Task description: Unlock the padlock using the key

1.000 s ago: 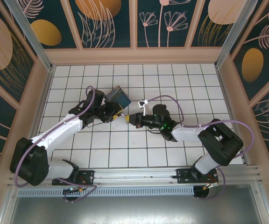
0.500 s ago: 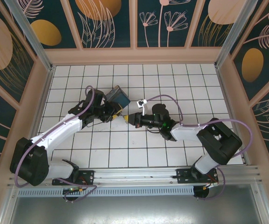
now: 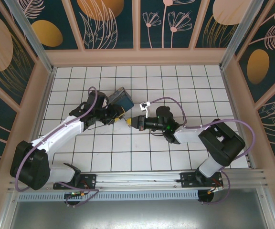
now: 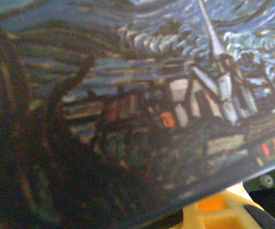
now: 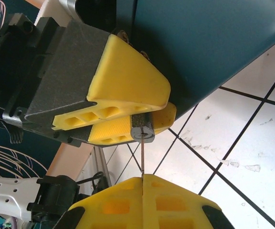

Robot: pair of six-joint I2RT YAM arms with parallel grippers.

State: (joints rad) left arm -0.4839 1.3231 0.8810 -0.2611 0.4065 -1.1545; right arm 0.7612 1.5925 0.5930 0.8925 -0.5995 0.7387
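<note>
Padlock: over the counter, midway between near and far edges, a little left of centre | left fingers: pinching the padlock | right fingers: pressed together on the key, blade tip at the padlock's keyway | blue painted box: just behind the left fingers, far side.

Top view reads bright and even for me, just soft faint shadows lying on the white floor. Left wrist is dim and smeared, the painted box too close to focus. Right wrist is well lit, padlock and key sharp.
</note>
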